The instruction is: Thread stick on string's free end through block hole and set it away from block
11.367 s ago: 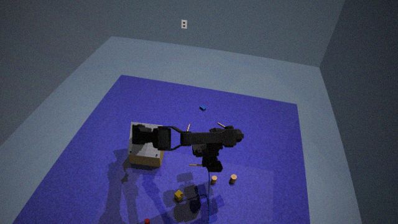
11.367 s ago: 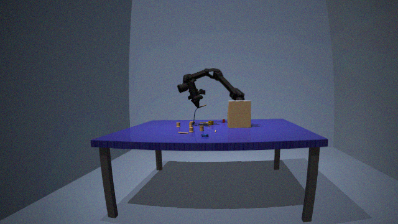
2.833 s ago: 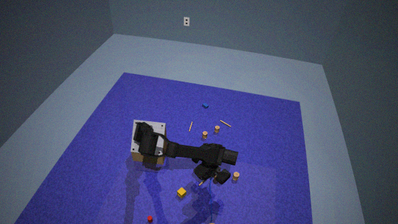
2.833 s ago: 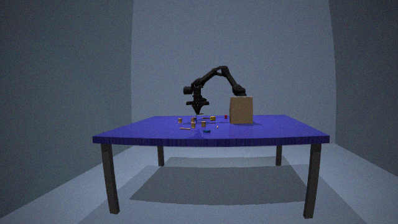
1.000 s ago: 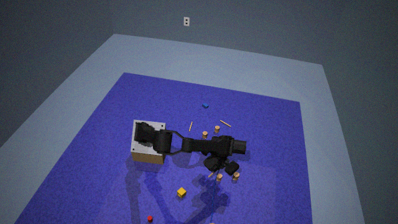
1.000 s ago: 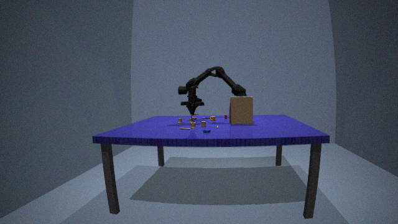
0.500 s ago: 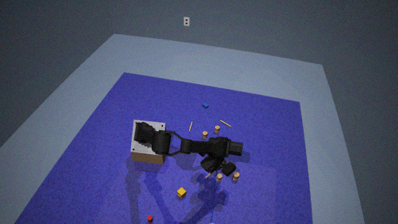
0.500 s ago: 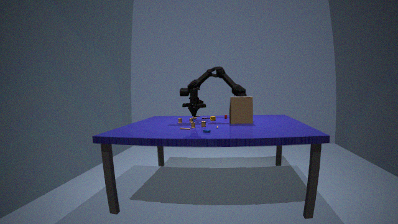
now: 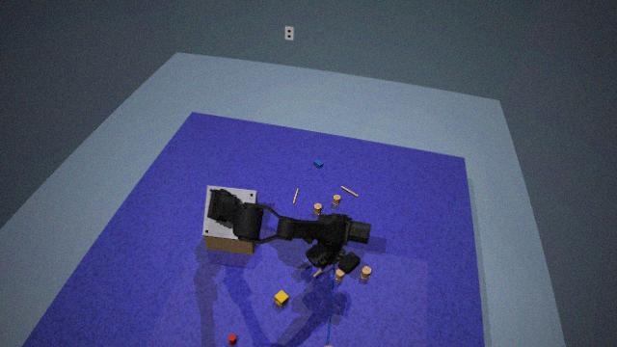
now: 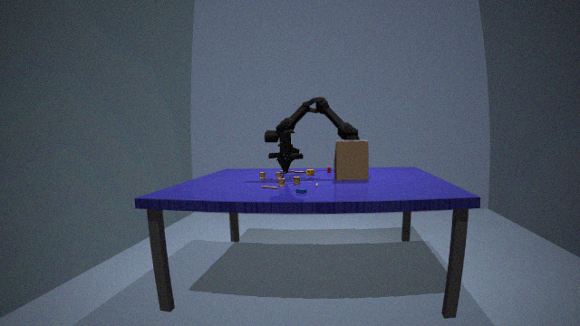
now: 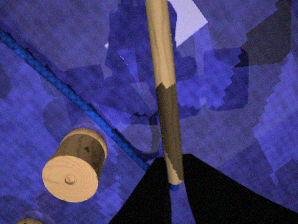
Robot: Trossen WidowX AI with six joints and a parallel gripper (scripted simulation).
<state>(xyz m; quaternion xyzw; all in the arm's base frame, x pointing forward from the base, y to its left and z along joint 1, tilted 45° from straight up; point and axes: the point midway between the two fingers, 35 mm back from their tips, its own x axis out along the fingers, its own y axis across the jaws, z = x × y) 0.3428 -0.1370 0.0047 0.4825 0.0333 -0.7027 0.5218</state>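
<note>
My gripper (image 9: pixel 333 266) (image 10: pixel 285 170) (image 11: pixel 173 164) points down, low over the table, and is shut on one end of the wooden stick (image 9: pixel 318 272) (image 10: pixel 298 172) (image 11: pixel 160 45). The stick's other end sticks out free. The blue string (image 9: pixel 330 308) (image 11: pixel 75 100) comes from the gripped end and runs to the round button (image 9: pixel 328 346) at the bottom edge of the top view. A small wooden cylinder (image 9: pixel 339 275) (image 11: pixel 75 165) stands beside the fingers, with a dark spot on its side. I cannot tell which piece has the through-hole.
More wooden cylinders (image 9: pixel 366 272) (image 9: pixel 317 208) (image 9: pixel 336 200) stand nearby. Two loose sticks (image 9: pixel 296 196) (image 9: pixel 349 191) lie beyond them. A blue piece (image 9: pixel 318 163), a yellow cube (image 9: pixel 281 298) and a red piece (image 9: pixel 232 338) lie farther out. The arm stands on a large box (image 9: pixel 228 244) (image 10: pixel 352 160).
</note>
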